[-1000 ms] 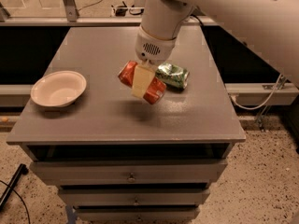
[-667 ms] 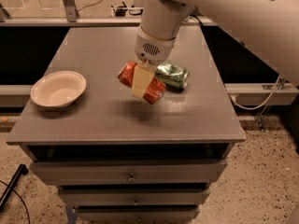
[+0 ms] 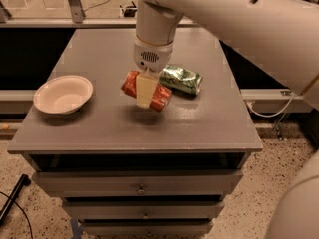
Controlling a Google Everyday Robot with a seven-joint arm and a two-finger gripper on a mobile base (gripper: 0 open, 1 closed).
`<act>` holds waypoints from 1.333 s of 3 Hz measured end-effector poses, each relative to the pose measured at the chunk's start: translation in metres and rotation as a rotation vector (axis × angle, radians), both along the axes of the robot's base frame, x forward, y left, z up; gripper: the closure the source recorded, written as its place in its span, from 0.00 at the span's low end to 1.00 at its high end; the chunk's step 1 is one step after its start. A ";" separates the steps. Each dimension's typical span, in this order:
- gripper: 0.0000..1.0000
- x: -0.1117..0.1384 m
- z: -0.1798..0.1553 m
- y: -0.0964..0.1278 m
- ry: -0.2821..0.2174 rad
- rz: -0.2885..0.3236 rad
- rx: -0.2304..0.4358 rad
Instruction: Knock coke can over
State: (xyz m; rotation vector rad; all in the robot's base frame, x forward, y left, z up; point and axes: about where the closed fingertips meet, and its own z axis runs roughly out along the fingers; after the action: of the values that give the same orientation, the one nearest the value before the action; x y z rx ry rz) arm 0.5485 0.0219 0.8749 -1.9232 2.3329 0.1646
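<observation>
Coke can [image 3: 159, 97], a small red metal cylinder, hangs tilted over the middle of the grey table [image 3: 99, 128], pinched by the white two-finger gripper [image 3: 144, 96]. It seems best to release it low so it settles sideways, clear of the crumpled green can [image 3: 182, 79] toward the right edge

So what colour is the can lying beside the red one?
The dented can is green and silver, camera view; gripper hangs just beside it.

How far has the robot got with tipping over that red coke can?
Looks nearly finished. Done: the coke can is held tilted above the table, beside the green can. In hand: the claw sits across the coke can's middle. Left: lowering the can, letting go and pulling the arm away; the can does not rest on the table yet.
</observation>
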 end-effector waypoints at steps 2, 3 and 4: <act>0.92 0.012 -0.026 0.002 -0.017 0.032 -0.167; 0.61 0.014 -0.026 0.003 -0.027 0.030 -0.157; 0.37 0.015 -0.026 0.004 -0.034 0.030 -0.152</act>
State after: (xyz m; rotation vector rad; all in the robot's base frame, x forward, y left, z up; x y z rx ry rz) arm 0.5633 0.0259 0.8494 -2.0116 2.3585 -0.0446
